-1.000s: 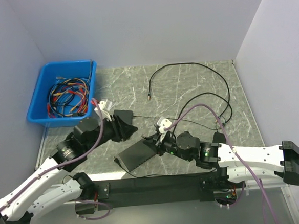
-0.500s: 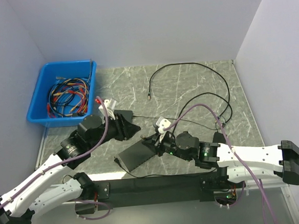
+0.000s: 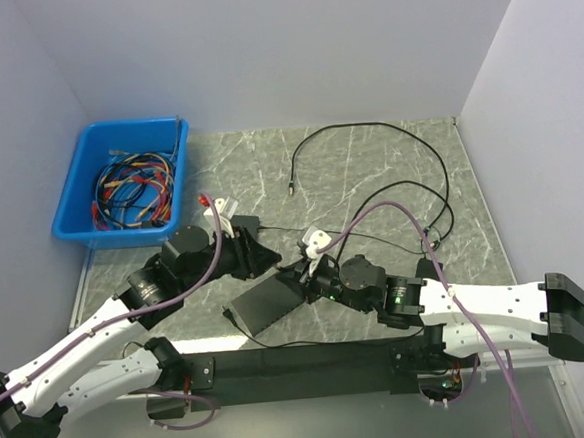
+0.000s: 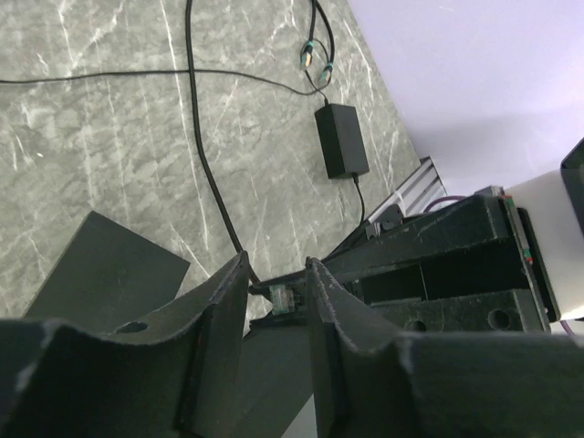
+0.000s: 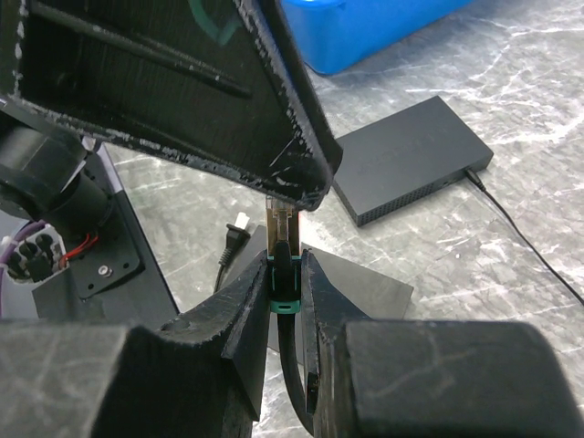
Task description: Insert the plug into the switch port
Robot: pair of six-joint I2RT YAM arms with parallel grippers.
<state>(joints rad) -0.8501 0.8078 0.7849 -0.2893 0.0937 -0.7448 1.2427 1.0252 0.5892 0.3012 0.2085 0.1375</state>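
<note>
My right gripper (image 5: 285, 259) is shut on the plug (image 5: 282, 228), a clear connector with a green boot and a black cable, held pointing away from the wrist. The plug's tip sits right under a finger (image 5: 182, 91) of my left gripper (image 3: 264, 253). In the left wrist view the plug (image 4: 281, 297) shows in the narrow gap between my left gripper (image 4: 276, 266) jaws, which stand slightly apart without touching it. The switch (image 5: 411, 160), a flat black box, lies on the table beyond, partly hidden behind the left gripper in the top view (image 3: 244, 223).
A dark flat pad (image 3: 268, 303) lies under both grippers. A blue bin (image 3: 124, 181) of coloured cables stands at the back left. Black cables (image 3: 366, 134) loop over the marble table (image 3: 369, 173), with a power adapter (image 4: 342, 139) and a two-prong mains plug (image 5: 235, 235).
My left gripper has moved right toward the right gripper and its jaws have narrowed a little. The right gripper has barely shifted and keeps its hold on the plug.
</note>
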